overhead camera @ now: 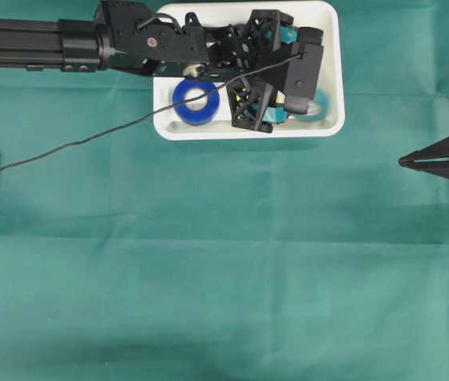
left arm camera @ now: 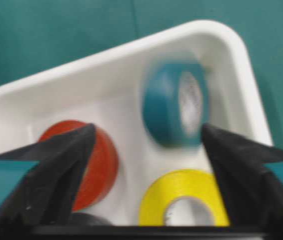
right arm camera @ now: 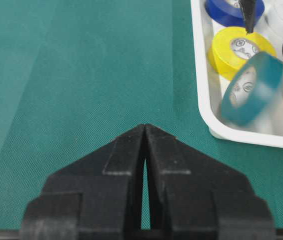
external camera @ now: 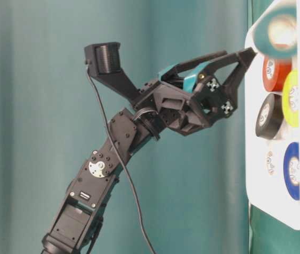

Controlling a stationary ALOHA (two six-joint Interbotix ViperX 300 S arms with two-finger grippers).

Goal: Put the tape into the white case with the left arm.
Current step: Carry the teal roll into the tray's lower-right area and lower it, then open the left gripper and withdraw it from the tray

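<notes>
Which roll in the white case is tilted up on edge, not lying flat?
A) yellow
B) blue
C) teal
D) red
C: in the right wrist view the teal roll stands tilted on its edge near the white case's rim, while the yellow roll beside it lies flat.

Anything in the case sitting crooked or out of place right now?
Yes: the teal tape roll inside the white case is tilted on its edge near the corner, not lying flat like the yellow roll and blue roll. It looks blurred in the left wrist view. The left claw is open above it.
</notes>
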